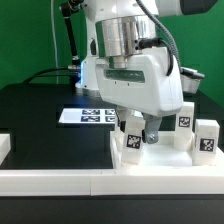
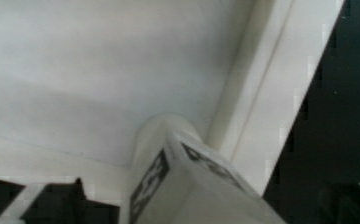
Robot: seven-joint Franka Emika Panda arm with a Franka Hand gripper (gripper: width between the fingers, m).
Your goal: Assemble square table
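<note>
The white square table top (image 1: 165, 160) lies flat at the exterior view's front right; in the wrist view its surface (image 2: 106, 80) and raised rim (image 2: 275, 70) fill most of the picture. My gripper (image 1: 141, 133) is low over the top and shut on a white tagged leg (image 1: 132, 141), which stands on or just above the top's surface. In the wrist view that leg (image 2: 186, 185) sits between my dark fingers (image 2: 38, 203). Two more tagged legs (image 1: 185, 117) (image 1: 207, 139) stand at the exterior view's right.
The marker board (image 1: 88, 116) lies on the black table behind the top. A long low white rail (image 1: 90, 183) runs along the front, and another white rail piece (image 1: 5, 148) is at the exterior view's left edge.
</note>
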